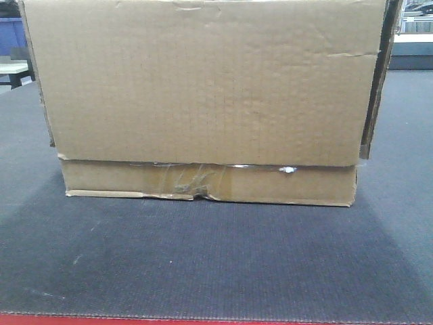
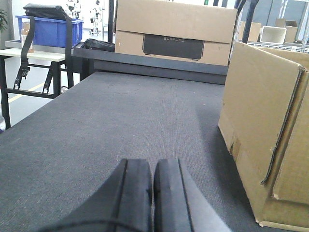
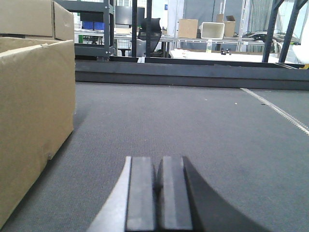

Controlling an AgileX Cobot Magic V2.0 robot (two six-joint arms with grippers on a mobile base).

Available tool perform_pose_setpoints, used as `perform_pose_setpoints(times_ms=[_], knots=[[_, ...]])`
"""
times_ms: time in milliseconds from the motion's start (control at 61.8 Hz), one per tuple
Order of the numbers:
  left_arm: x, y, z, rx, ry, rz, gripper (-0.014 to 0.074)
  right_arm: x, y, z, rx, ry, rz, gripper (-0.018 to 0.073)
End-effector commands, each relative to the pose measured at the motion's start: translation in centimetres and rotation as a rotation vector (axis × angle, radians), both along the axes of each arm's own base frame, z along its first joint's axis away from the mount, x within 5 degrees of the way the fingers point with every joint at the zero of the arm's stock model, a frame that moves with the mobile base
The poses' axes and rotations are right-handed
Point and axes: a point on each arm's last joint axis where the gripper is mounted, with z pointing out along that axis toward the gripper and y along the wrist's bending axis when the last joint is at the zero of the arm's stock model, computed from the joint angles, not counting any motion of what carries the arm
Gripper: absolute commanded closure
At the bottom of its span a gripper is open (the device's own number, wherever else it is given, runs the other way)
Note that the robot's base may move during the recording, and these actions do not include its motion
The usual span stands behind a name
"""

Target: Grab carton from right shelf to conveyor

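Note:
The brown carton (image 1: 203, 88) rests on the dark grey conveyor belt (image 1: 216, 264), its taped seam low on the side facing me. In the left wrist view the carton (image 2: 263, 130) stands to the right of my left gripper (image 2: 152, 166), apart from it. That gripper is shut with nothing between its fingers, low over the belt (image 2: 120, 121). In the right wrist view the carton (image 3: 34, 116) stands to the left of my right gripper (image 3: 158, 164), which is also shut and empty over the belt (image 3: 193, 121). The right shelf is out of view.
A second cardboard box with a dark label (image 2: 174, 31) sits beyond the belt's far edge. A blue bin (image 2: 48, 30) stands on a side table at the far left. The belt's thin red front edge (image 1: 203, 321) runs along the bottom. Racks and tables lie behind.

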Motion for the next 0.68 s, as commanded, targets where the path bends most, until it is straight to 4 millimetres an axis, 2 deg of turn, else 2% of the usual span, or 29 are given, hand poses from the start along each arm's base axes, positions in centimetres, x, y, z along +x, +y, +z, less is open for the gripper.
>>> perform_pose_setpoints(times_ms=[0,663], knots=[[-0.07,-0.01,0.30,0.001,-0.028,0.000,0.0582,-0.04,-0.03,0.23,-0.009,-0.026,-0.006,0.0629],[-0.07,-0.01,0.30,0.001,-0.028,0.000,0.0582,-0.04,-0.03,0.23,-0.009,-0.026,-0.006,0.0629]])
